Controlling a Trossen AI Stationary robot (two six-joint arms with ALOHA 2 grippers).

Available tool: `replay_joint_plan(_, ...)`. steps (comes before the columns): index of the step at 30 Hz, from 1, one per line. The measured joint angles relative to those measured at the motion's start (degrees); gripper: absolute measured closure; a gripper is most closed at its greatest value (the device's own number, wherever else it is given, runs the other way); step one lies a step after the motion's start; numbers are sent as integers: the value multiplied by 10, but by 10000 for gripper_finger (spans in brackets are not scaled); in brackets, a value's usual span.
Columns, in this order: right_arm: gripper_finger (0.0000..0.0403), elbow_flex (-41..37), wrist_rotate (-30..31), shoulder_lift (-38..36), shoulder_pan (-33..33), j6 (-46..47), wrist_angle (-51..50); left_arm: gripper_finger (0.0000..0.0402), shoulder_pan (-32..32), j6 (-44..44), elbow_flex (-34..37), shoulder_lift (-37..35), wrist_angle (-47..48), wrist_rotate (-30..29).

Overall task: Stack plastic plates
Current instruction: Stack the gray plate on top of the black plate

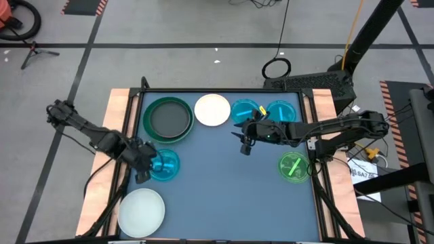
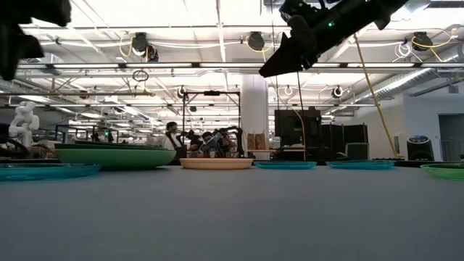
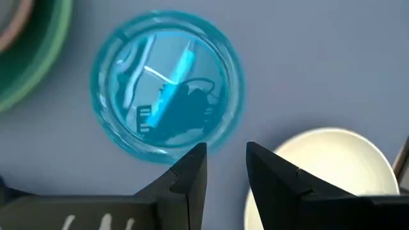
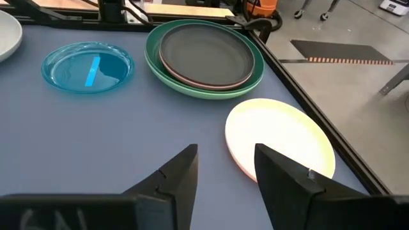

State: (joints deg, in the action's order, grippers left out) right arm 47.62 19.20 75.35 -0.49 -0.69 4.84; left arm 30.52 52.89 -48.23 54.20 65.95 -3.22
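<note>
Left hand [image 1: 144,169] hovering open just beside the cyan plate [image 1: 164,165]; right hand [image 1: 245,141] hanging open, empty, near the white plate [image 1: 212,110].

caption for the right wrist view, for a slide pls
Open right gripper above the blue mat, facing a white plate, a green-pink-grey stack and a cyan plate.

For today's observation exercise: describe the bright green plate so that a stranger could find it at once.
Start at the blue table and go to its right edge, beside the right arm. The bright green plate lies there alone, below the two cyan plates at the back. It is the only small, vivid green translucent disc.
</note>
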Motion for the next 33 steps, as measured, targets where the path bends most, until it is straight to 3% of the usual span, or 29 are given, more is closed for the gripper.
replay_joint_plan(11,257,0,0,0,0,5,1,286,151,100,0,77,2,-5)
replay_joint_plan(17,257,0,0,0,0,5,6,268,166,129,0,112,3,3)
replay_joint_plan(25,257,0,0,0,0,5,7,187,199,117,0,165,-1,4)
replay_joint_plan(33,257,0,-1,0,0,13,5,183,230,88,0,214,-49,2)
